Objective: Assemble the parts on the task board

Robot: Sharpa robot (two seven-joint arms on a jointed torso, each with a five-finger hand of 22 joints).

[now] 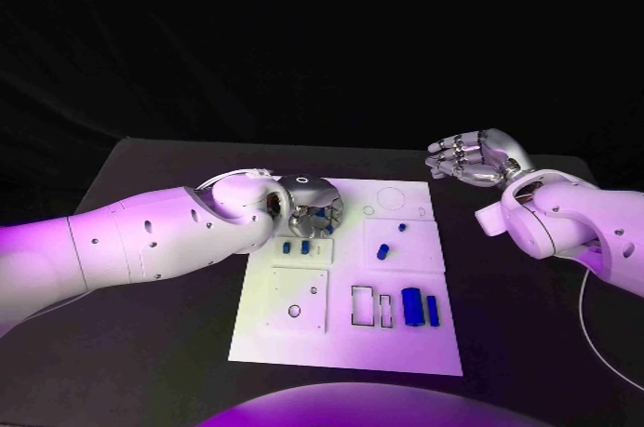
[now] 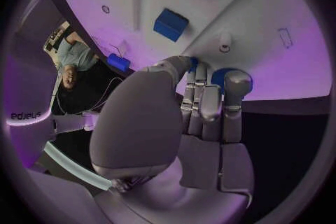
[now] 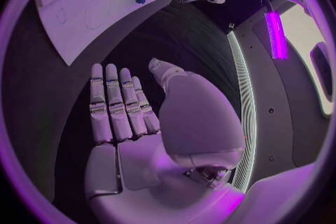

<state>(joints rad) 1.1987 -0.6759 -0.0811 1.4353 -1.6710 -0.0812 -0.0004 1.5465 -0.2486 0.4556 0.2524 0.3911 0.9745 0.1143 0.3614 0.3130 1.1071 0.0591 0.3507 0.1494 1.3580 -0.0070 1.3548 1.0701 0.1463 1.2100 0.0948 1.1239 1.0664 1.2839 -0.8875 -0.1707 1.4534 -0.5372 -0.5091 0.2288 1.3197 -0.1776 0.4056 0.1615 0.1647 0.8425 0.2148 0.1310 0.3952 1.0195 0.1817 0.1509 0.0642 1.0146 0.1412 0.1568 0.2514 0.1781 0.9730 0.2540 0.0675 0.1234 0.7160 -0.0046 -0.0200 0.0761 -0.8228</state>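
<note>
Left hand (image 1: 312,213) at task board (image 1: 403,339) far-left corner.
A blue part (image 2: 223,75) is held by it; right hand (image 1: 473,159) is part open, empty.

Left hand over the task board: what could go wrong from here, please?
1. The left hand is low over the task board with its fingers around a blue part; the grip is partly hidden, so the part may slip.
2. Other blue parts lie close beside that hand; a sideways move could knock them.
3. The right hand hangs open off the board's far corner, so it cannot steady the board if it shifts.
</note>
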